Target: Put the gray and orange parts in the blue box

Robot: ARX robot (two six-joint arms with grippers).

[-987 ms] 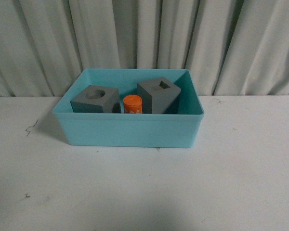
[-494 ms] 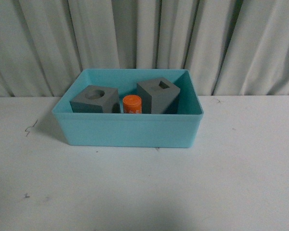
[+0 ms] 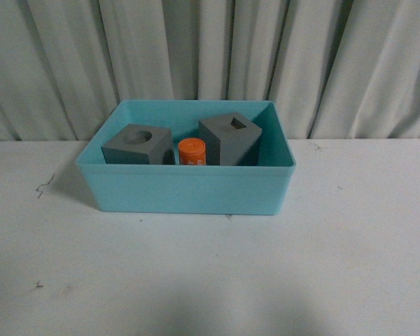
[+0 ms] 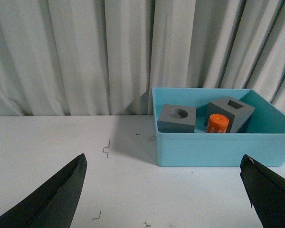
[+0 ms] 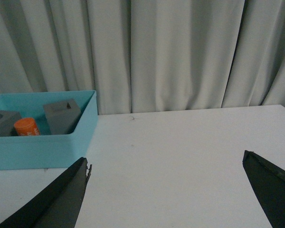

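Neither arm visible in the front view, left gripper [image 4: 164, 190] with dark fingers spread wide apart, holding nothing, right gripper [image 5: 166, 190] likewise spread wide, holding nothing

You get soft, even, rather dim light with no glare, a faint shadow left of the blue box [image 3: 185, 189] on the tabletop [image 3: 350, 245] and darkening along the near edge, while the wrist views show their jaws as dark, slightly blurred silhouettes.
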